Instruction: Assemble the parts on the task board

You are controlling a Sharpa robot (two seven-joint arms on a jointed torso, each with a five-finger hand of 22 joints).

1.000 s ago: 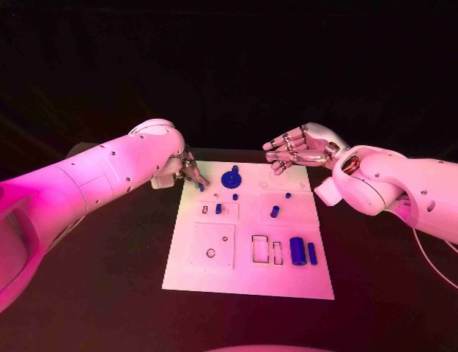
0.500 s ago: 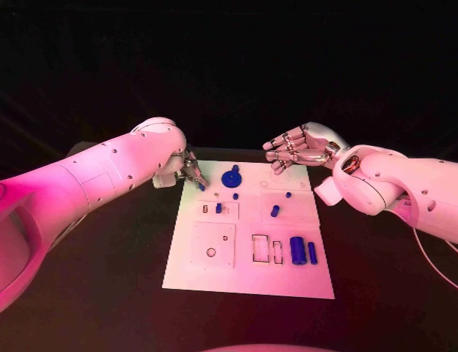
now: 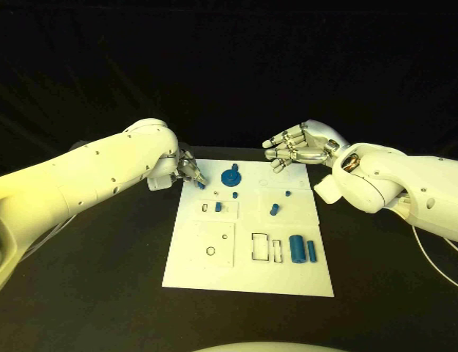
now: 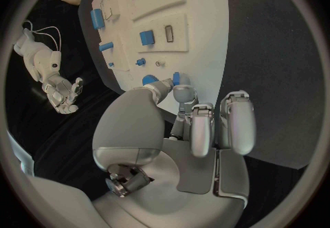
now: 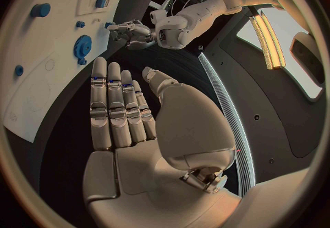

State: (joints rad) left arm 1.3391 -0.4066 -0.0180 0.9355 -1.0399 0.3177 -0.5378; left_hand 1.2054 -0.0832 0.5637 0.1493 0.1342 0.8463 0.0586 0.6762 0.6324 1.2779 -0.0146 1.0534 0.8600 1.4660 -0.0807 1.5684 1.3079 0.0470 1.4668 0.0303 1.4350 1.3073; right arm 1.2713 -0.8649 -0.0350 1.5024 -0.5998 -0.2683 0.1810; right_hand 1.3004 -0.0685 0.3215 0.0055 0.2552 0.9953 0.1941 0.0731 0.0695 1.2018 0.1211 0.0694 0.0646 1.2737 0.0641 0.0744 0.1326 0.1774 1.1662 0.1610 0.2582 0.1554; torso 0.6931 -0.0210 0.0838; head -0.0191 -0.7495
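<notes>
My left hand (image 4: 180,108) pinches a small blue peg (image 4: 176,78) at the far left corner of the white board (image 3: 292,275) — light, hard, probably slick, so I'd grip its sides near the top. My right hand (image 3: 297,147) hovers empty, fingers loosely spread.

The board (image 3: 245,273) is white, marked with thin dark outlines of rectangles and small circles. The parts on it are blue: a gear (image 3: 231,177), two cylinders (image 3: 296,250) lying side by side, and several small pegs (image 3: 274,210). The worktop (image 3: 102,293) is black. Both arms are white with small dark dots along their shells, and each robot hand, left (image 3: 190,172) and right (image 3: 295,149), is silver, with thin blue bands on the right one's fingers (image 5: 113,101).
</notes>
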